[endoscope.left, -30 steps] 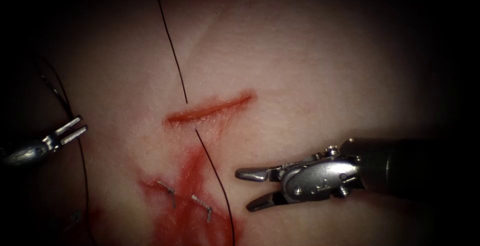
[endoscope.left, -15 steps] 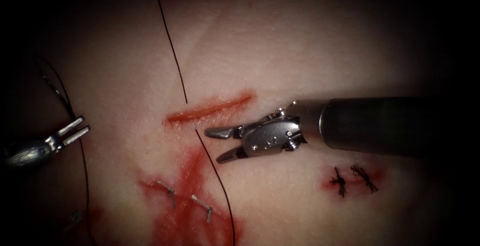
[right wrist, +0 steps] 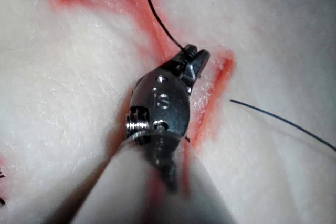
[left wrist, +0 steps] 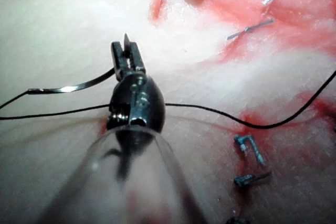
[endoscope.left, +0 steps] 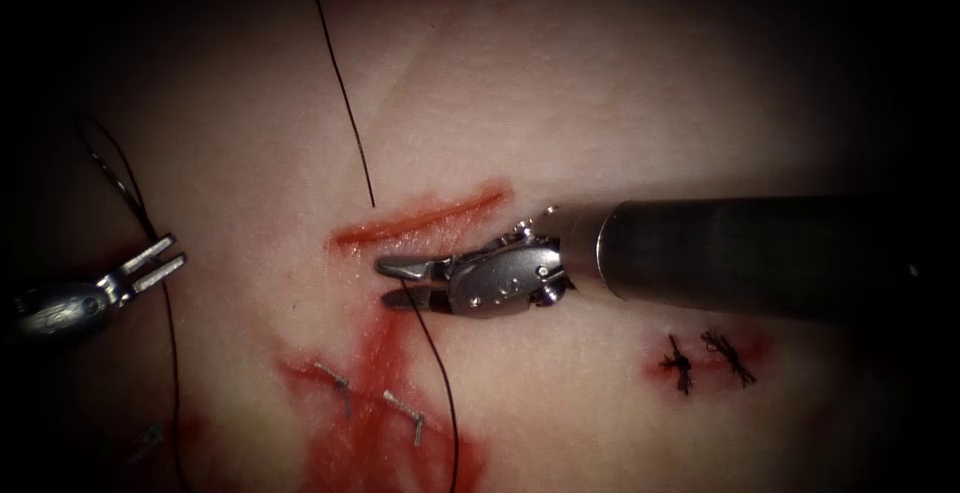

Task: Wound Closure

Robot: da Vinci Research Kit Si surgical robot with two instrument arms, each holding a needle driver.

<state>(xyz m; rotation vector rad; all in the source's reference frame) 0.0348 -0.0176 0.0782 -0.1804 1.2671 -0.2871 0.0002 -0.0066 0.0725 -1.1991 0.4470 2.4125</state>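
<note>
The right tool [endoscope.left: 385, 282] has its jaws still open around the thread [endoscope.left: 340, 93] just on the cut's [endoscope.left: 420, 218] near side — strand running far-to-near across it — while the left tool [endoscope.left: 172, 253], well left, seems to grip the needle [left wrist: 68, 87] clear of the tissue [endoscope.left: 600, 103].

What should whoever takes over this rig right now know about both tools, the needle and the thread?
Left tool: jaws shut on the needle near one end, left of the cut; the needle is out of the tissue.
Right tool: tip at the thread just below the cut; a firm hold can't be confirmed.
Done: the thread enters the tissue above the cut and comes out below it. Two knotted stitches sit to the right.
Left: the cut is open, with no knot on it.
</note>
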